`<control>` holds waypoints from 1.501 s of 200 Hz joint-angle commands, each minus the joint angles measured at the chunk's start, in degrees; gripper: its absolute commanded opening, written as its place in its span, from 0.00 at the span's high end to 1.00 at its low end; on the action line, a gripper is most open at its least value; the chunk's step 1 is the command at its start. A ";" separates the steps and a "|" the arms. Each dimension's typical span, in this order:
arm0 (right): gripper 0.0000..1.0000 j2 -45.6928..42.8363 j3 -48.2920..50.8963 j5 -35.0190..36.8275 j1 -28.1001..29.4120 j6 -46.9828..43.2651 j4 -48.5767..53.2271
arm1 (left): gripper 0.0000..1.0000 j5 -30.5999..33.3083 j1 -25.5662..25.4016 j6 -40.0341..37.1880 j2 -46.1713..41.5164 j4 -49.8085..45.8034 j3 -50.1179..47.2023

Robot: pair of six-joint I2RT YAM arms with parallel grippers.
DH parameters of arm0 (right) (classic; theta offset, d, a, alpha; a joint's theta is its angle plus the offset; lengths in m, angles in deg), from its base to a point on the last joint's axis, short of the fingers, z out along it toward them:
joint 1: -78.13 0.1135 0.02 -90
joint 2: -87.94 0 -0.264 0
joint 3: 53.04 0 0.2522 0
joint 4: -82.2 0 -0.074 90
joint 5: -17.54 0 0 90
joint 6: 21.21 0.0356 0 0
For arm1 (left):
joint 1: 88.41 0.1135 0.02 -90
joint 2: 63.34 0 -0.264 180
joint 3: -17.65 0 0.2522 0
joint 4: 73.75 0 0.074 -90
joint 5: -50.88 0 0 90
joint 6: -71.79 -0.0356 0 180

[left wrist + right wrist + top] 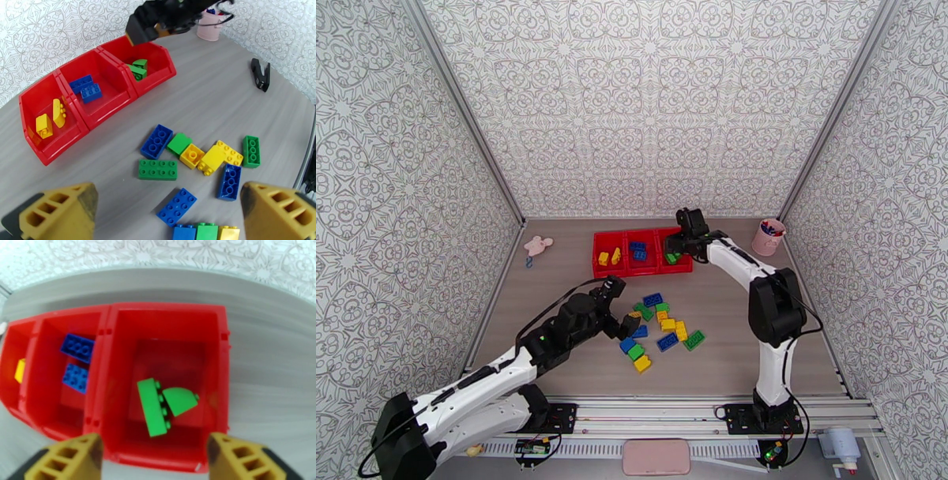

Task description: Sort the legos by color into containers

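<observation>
Loose bricks [660,328] lay in a mixed yellow/blue/green cluster at centre of the top view, on the table [553,300]. Red tray [641,272] sat just above them in frame: yellow bricks [609,256] in its left compartment, blue bricks [638,251] in the middle, green bricks [158,405] in the right. Right gripper [154,443] hung over the green compartment, fingers spread, nothing between them. Left gripper [168,193] hovered at the cluster's left edge, also wide open and empty. Pink cup [769,237] right of the tray, pink toy [538,245] left of it, both apart from it
</observation>
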State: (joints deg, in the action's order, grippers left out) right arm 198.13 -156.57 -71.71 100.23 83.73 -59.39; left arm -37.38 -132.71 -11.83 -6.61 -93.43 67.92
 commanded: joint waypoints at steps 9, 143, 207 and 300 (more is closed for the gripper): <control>0.18 -9.49 9.54 -0.76 -0.36 -1.38 -2.51 | 0.00 -3.75 2.97 -2.73 5.16 -8.76 6.23; 0.10 -36.43 33.19 -6.95 -0.31 -9.90 8.37 | 0.00 -6.09 2.23 -1.70 32.36 -22.32 23.74; 0.10 -37.17 34.74 -8.83 -0.32 -6.00 6.74 | 0.00 -5.36 2.11 -1.27 45.20 -21.48 30.27; 0.10 -37.50 34.72 -8.93 -0.32 -7.34 7.80 | 0.02 -2.78 2.28 -0.72 52.67 -19.81 31.49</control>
State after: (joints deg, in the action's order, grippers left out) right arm 162.11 -122.81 -80.54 100.23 76.87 -52.20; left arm -40.92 -130.52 -13.63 44.90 -114.13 98.61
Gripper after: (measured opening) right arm 0.901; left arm 0.991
